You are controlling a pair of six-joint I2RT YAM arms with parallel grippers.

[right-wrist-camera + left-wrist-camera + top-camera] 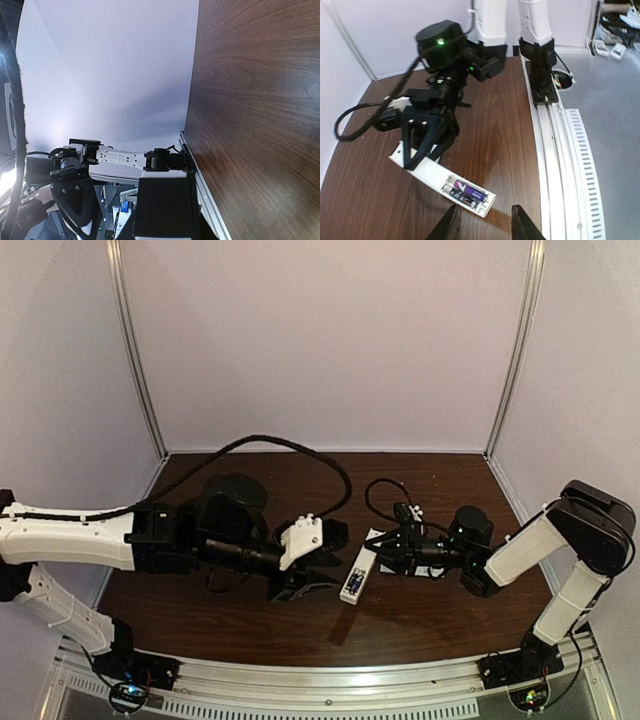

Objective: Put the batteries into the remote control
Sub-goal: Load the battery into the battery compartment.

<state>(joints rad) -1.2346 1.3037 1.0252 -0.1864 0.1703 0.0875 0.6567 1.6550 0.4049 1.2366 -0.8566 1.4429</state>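
My left claw (485, 210) hangs well above the desk (490, 125) with its two fingers (451, 226) spread apart and nothing between them. Just ahead of its tips lies the near end of the remote control (427, 172), a slim white bar held up above the dark wood at a slant. That near end has its battery compartment (487, 205) uncovered. Inside it I can see the bluish-purple battery (469, 189) lying lengthwise along the bar. A darker shape (462, 200) sits beside it in the same compartment, but I cannot tell for sure whether that is the second cell.

At the far end of the bar my right claw (425, 157) comes down from the opposite side, its black fingers closed on the remote control and holding up that end. From its own wrist camera I get only wood grain, the pale wall and the other arm, so the grip shows from the left wrist and from above.

From overhead, the two claws meet near the middle of the desk with the remote control between them, the left one beside the open end and the right one on the closed end. A black cable (350, 120) loops behind the right claw, and a metal rail (555, 150) runs along the near edge of the desk.
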